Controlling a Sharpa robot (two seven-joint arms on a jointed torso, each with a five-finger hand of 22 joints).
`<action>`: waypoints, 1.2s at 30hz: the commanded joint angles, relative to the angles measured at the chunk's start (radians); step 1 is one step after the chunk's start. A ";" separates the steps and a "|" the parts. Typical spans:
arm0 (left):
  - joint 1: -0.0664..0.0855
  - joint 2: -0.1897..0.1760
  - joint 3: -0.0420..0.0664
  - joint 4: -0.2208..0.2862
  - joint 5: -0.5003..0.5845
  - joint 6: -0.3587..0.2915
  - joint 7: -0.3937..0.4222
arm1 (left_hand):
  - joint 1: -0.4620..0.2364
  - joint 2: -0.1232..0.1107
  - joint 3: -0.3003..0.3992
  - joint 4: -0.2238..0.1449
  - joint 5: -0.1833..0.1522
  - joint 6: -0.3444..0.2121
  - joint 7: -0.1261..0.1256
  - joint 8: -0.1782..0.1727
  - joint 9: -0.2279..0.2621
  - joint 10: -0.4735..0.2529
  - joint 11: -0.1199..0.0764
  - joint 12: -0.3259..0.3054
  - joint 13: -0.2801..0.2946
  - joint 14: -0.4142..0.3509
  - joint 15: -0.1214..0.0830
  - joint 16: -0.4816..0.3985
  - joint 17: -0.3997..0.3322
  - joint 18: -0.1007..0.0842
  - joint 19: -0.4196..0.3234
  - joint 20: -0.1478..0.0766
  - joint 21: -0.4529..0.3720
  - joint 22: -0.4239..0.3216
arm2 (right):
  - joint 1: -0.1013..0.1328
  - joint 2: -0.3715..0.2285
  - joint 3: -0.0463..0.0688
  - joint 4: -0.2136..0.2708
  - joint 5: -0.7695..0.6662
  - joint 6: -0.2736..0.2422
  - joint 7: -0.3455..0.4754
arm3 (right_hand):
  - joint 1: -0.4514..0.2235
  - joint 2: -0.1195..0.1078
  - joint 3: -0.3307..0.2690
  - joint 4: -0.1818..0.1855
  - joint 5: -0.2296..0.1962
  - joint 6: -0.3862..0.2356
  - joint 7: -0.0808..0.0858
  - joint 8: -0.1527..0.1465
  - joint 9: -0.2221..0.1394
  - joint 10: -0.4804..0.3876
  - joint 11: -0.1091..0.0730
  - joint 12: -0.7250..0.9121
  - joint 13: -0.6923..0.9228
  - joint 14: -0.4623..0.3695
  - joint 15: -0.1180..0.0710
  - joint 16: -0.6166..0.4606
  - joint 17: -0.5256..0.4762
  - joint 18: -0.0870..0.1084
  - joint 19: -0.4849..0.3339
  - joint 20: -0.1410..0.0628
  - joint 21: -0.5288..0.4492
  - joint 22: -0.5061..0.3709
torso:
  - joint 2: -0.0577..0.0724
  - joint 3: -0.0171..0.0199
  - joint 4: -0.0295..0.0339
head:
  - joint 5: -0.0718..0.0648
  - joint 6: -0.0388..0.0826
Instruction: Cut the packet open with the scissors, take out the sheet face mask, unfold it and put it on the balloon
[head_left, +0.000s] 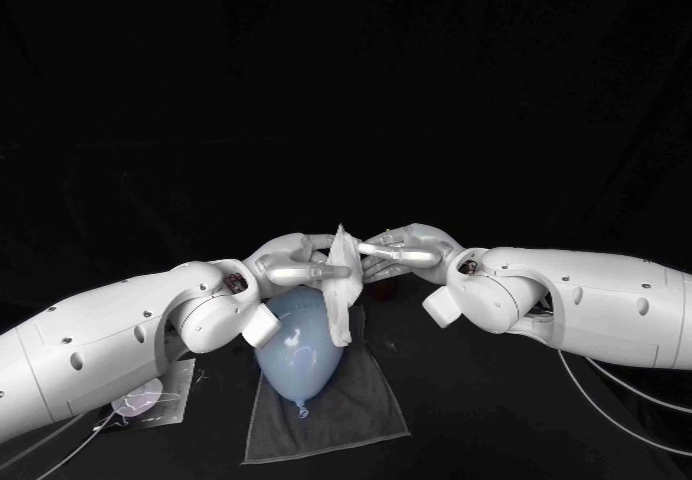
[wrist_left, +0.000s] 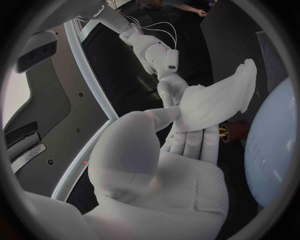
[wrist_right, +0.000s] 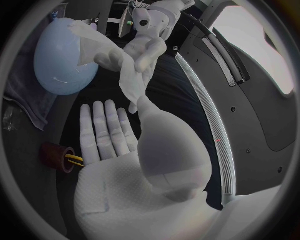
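The white sheet mask (head_left: 342, 285) hangs folded between my two hands, just above the pale blue balloon (head_left: 299, 345). My left hand (head_left: 296, 262) pinches the mask (wrist_left: 215, 102) between thumb and fingers. My right hand (head_left: 400, 250) meets it from the other side, with its thumb on the mask's edge (wrist_right: 128, 85); its other fingers (wrist_right: 106, 127) are spread flat. In the left wrist view the right hand (wrist_left: 169, 89) touches the mask's near corner. The balloon (wrist_right: 62, 62) lies on its side, knot toward me.
A grey cloth (head_left: 325, 410) lies under the balloon. A pale packet-like item with thin loops (head_left: 142, 403) lies at the near left, under my left arm. A dark red holder with something yellow in it (wrist_right: 59, 157) stands on the table below the hands.
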 joint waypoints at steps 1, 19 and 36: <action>0.000 0.000 0.001 0.005 -0.003 0.029 0.014 | 0.002 0.010 0.037 -0.044 0.003 -0.002 -0.002 -0.003 0.001 0.040 -0.031 -0.003 -0.001 0.000 -0.006 0.004 0.002 0.018 -0.006 -0.002 0.005 0.002 | -0.001 0.004 0.000 -0.001 -0.025 0.021 -0.020 | -0.006 -0.003 -0.009 0.000 -0.006 0.002 0.061 -0.005 -0.002 -0.011 0.000 -0.004 -0.001 -0.010 0.001 -0.001 -0.003 0.015 -0.009 0.000 -0.006 -0.002 | 0.001 0.0001 0.0004 | -0.002 -0.002; 0.000 0.000 0.001 -0.002 -0.011 0.023 0.014 | 0.002 0.010 0.037 -0.046 0.003 -0.001 -0.002 -0.002 0.002 0.041 -0.032 -0.004 -0.001 0.000 -0.007 0.004 0.003 0.018 -0.006 -0.003 0.007 0.003 | -0.004 -0.006 0.000 0.032 0.010 0.089 0.017 | -0.009 0.018 -0.038 0.007 -0.007 0.056 0.046 0.007 -0.001 0.032 -0.015 0.028 0.002 -0.011 -0.006 0.018 -0.019 0.018 -0.007 -0.002 -0.008 0.000 | 0.000 0.0001 -0.0005 | -0.003 -0.005; 0.000 0.002 0.001 0.002 -0.027 0.028 0.008 | 0.002 0.009 0.037 -0.049 0.003 0.000 -0.001 -0.002 0.002 0.043 -0.032 -0.006 -0.001 0.001 -0.007 0.004 0.004 0.018 -0.005 -0.003 0.010 0.004 | -0.006 0.001 0.000 0.035 0.010 0.050 0.053 | 0.140 0.069 0.068 -0.056 -0.007 0.187 -0.028 0.032 0.000 0.175 -0.085 0.033 0.000 0.086 -0.057 0.075 -0.028 0.026 0.064 -0.034 0.029 0.016 | 0.000 -0.0007 0.0011 | -0.005 -0.009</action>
